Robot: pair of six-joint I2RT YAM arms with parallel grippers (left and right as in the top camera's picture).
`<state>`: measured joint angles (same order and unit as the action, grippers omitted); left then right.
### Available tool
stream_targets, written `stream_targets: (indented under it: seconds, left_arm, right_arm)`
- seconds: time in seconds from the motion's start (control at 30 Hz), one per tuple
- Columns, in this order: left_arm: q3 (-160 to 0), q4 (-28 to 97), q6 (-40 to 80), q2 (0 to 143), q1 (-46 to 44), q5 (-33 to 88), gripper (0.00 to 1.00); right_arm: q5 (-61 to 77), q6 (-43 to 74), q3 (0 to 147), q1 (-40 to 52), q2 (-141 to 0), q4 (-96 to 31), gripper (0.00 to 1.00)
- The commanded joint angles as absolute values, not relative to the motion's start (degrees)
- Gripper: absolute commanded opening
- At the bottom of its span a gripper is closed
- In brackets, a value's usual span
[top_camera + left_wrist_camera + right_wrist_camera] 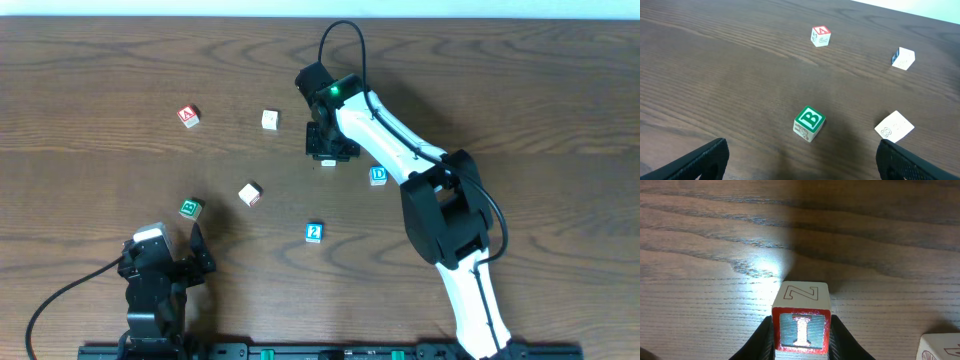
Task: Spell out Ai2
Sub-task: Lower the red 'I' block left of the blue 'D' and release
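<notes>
At the near edge of the table (pixel 100 60), left tool (pixel 801 155) spread wide and empty, just short of B block (pixel 809 123). Farther out, 2 block (pixel 314 232) alone mid-table, then right tool (pixel 328 143) clamped tight on I block (pixel 801 329), near D block (pixel 378 175). Beyond, to the left, A block (pixel 188 116), well apart from both.

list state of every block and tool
I block, in right tool
right tool, shut on I block
left tool, open, empty
A block, loose, A up
B block, loose, B up
D block, loose, D up
2 block, loose, 2 up
far pale block, loose
near pale block, loose
</notes>
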<state>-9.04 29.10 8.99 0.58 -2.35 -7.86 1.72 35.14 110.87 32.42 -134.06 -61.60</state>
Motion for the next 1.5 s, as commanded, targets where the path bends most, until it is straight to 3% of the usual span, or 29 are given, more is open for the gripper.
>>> stream_targets:
  seconds: [0.0, 0.3, 0.7, 0.8, 1.03, 1.47]
  left_arm:
    - [-8.01, 29.02, 8.58, 0.32, -2.15, -8.03, 0.96]
    - [-8.01, 29.02, 8.58, 0.32, -2.15, -8.03, 0.95]
    - [-8.01, 29.02, 8.58, 0.32, -2.15, -8.03, 0.95]
    - [-8.01, 29.02, 8.58, 0.32, -2.15, -8.03, 0.95]
    - [-8.01, 29.02, 8.58, 0.32, -2.15, -8.03, 0.96]
    - [-8.01, 29.02, 8.58, 0.32, -2.15, -8.03, 0.95]
  right_arm:
    - [2.76, 33.95, 109.06, 32.42, -134.8, -61.69, 0.09]
    - [2.76, 33.58, 109.06, 32.42, -134.8, -61.69, 0.25]
    - [2.74, 33.1, 109.06, 32.42, -134.8, -61.69, 0.35]
    - [1.63, 33.08, 109.06, 32.42, -134.8, -61.67, 0.44]
    - [1.5, 32.91, 109.06, 32.08, -134.8, -60.6, 0.52]
    - [1.5, 29.5, 109.08, 29.32, -134.8, -51.7, 0.55]
